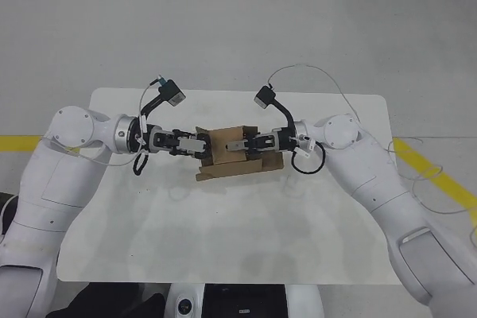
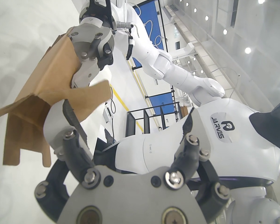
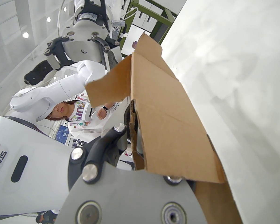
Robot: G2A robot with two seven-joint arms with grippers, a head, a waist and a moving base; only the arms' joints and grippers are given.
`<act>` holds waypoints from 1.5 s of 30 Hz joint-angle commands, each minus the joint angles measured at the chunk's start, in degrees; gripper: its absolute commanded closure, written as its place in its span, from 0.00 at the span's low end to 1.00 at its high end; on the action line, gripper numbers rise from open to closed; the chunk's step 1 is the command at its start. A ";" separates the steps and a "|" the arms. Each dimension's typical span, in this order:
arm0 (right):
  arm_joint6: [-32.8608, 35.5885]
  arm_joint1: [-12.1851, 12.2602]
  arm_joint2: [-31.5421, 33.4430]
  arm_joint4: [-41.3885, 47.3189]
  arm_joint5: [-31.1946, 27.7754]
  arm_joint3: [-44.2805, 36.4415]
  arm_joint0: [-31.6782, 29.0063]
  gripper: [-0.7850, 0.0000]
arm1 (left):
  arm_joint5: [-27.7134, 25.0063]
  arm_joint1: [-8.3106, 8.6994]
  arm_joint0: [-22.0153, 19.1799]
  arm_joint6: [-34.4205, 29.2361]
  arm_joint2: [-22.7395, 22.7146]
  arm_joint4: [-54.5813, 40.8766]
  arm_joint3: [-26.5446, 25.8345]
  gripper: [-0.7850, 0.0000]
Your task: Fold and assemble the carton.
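Gaping brn carton, half-folded

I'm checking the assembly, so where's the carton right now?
In the top view the carton is over the far middle of the table, between the left pincer at its left end and the right pincer gripping it from the right.

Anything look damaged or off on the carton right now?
Yes. The carton has a ragged, torn-looking edge next to the right gripper, its layers frayed. One flap sticks out loose by the left gripper.
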 commanded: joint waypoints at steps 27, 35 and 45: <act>4.68 -0.98 -0.45 -0.90 2.97 -5.34 -3.00 1.00 | 0.99 -0.24 -0.45 0.83 0.38 2.18 2.18 0.00; 4.56 -1.49 -0.30 -0.75 2.85 -4.58 -2.44 1.00 | 1.48 -0.40 -0.66 -0.46 0.62 0.94 2.43 0.00; 2.13 -0.73 3.46 -0.86 1.42 -2.80 -2.71 1.00 | -0.35 0.28 -0.13 2.88 -2.89 3.03 2.47 0.00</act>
